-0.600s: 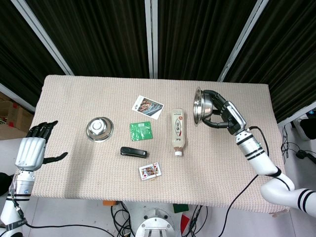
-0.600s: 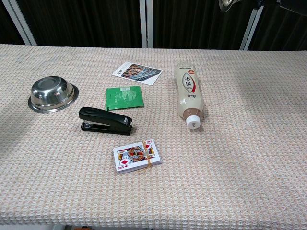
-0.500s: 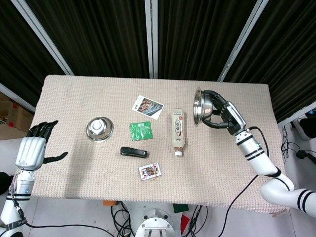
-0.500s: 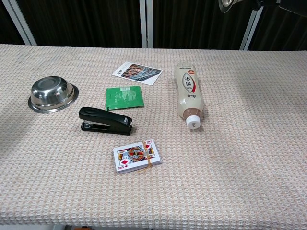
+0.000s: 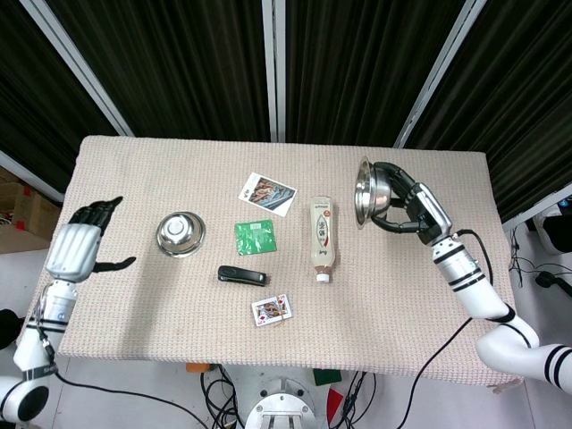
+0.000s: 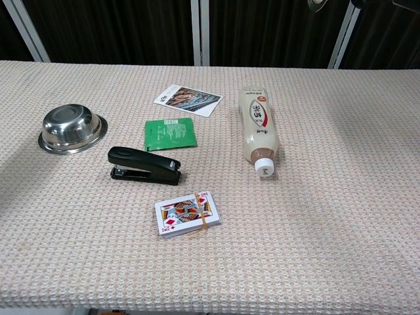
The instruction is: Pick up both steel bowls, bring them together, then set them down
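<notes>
One steel bowl (image 5: 180, 234) (image 6: 71, 130) sits upside down on the cloth-covered table (image 5: 134, 161) at the left. My left hand (image 5: 79, 248) hovers open to the left of it, fingers spread, not touching it. My right hand (image 5: 413, 206) grips the second steel bowl (image 5: 367, 190), lifted off the table and tipped on its side with its mouth facing left. In the chest view only a sliver of that raised bowl (image 6: 317, 5) shows at the top edge.
Between the bowls lie a photo card (image 5: 267, 193), a green packet (image 5: 256, 236), a black stapler (image 5: 241, 275), a deck of playing cards (image 5: 271, 309) and a bottle on its side (image 5: 323, 239).
My left hand has moved to the right, closer to the bowl on the table. My right hand with its bowl has shifted slightly to the right.
</notes>
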Action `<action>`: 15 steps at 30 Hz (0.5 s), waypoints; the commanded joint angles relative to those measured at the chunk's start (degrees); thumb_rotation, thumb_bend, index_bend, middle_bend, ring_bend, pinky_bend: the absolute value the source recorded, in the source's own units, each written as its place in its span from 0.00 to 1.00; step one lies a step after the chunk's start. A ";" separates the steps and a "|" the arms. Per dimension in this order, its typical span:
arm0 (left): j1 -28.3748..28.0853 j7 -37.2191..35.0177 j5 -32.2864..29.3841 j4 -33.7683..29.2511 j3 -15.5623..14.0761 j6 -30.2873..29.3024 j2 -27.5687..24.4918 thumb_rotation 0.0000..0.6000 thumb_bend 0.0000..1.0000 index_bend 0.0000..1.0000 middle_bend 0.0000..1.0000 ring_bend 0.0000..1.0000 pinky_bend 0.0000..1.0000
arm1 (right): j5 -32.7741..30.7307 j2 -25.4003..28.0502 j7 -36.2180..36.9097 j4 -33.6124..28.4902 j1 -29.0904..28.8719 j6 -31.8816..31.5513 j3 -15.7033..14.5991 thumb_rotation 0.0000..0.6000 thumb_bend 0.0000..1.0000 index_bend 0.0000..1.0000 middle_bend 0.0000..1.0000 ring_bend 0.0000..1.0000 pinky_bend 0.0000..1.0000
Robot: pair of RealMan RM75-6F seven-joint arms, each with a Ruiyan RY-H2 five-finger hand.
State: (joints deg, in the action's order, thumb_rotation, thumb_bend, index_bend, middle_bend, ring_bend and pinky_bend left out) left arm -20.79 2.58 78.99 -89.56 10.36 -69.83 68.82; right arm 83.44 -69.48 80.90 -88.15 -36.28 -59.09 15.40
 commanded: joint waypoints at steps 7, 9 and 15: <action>-14.67 -6.82 -2.95 10.91 2.46 19.82 6.70 1.00 0.05 0.01 0.04 0.03 0.26 | -0.82 1.61 -2.39 -1.74 0.48 -0.39 0.16 1.00 0.22 0.60 0.53 0.50 0.65; -16.26 -7.38 -3.99 12.23 2.35 22.43 7.92 1.00 0.05 0.01 0.03 0.03 0.27 | -1.03 2.08 -2.71 -2.12 0.67 -0.51 0.25 1.00 0.22 0.60 0.53 0.50 0.65; -19.70 -6.10 -4.67 16.21 0.52 27.62 11.06 1.00 0.05 0.01 0.03 0.03 0.26 | -1.38 2.82 -3.29 -2.90 1.23 -0.88 0.25 1.00 0.22 0.60 0.53 0.50 0.65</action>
State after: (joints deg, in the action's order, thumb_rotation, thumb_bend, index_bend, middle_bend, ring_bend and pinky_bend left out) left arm -39.32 -3.65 74.99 -73.99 11.50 -43.77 78.84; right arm 82.08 -66.70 77.64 -91.02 -35.08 -59.95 15.66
